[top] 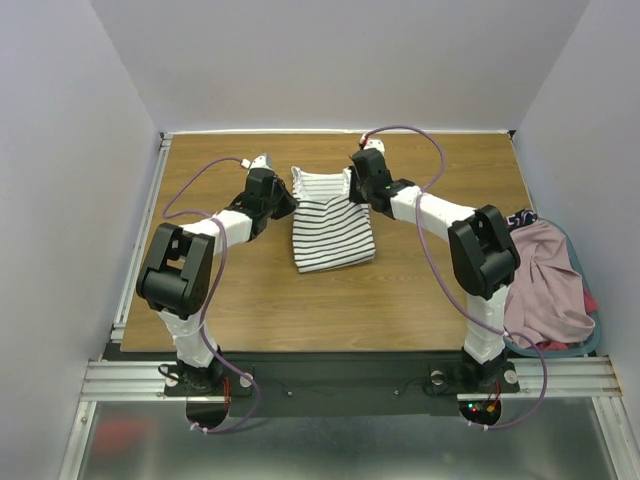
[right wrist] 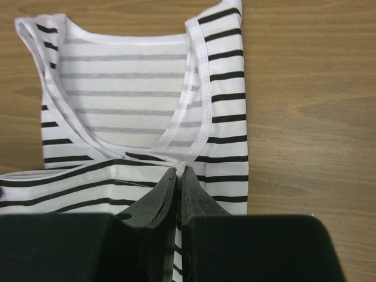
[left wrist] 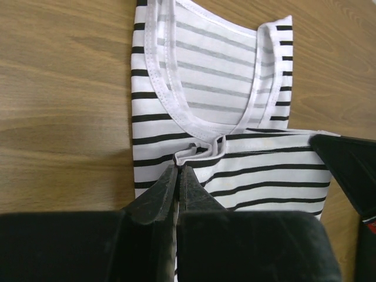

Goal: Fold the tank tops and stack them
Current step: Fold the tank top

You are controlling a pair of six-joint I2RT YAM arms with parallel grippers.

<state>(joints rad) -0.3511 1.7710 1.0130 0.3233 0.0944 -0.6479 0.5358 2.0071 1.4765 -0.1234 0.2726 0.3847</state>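
Observation:
The striped tank top [top: 331, 232] lies in the middle of the table, its neckline toward the far edge and a folded layer lying over its lower part. My left gripper [top: 291, 205] is shut on a pinch of that folded edge at the top's left side [left wrist: 178, 166]. My right gripper [top: 356, 196] is shut on the same edge at the right side, just below the neckline [right wrist: 179, 170]. White trim bunches up between both pairs of fingertips. The pink tank top [top: 545, 285] lies crumpled in a basket at the right.
The basket [top: 592, 345] hangs off the table's right edge, with a red garment [top: 591, 300] and a dark navy one [top: 520, 217] under the pink top. Bare wood table [top: 420, 300] surrounds the striped top. Grey walls close in the far side and both flanks.

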